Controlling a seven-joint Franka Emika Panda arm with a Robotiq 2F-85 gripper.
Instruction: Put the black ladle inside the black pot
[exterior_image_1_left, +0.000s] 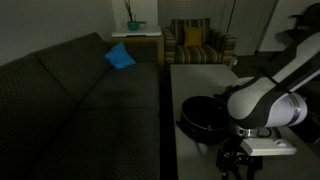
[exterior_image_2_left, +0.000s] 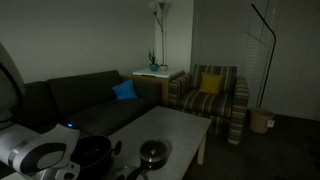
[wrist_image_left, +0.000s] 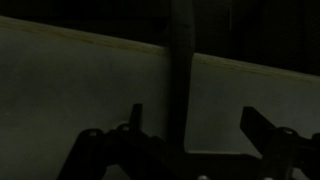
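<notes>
The black pot sits on the pale table, wide and round; it also shows in an exterior view. My gripper hangs low over the table just in front of the pot. In the wrist view the gripper is open, its two dark fingers wide apart. A slim dark strip that looks like the black ladle's handle runs straight between the fingers, nearer one of them. The fingers do not touch it. The ladle's scoop is hidden.
A smaller dark pan with a round lid stands on the table beside the pot. A dark couch with a blue cushion runs along one side. A striped armchair stands beyond the table.
</notes>
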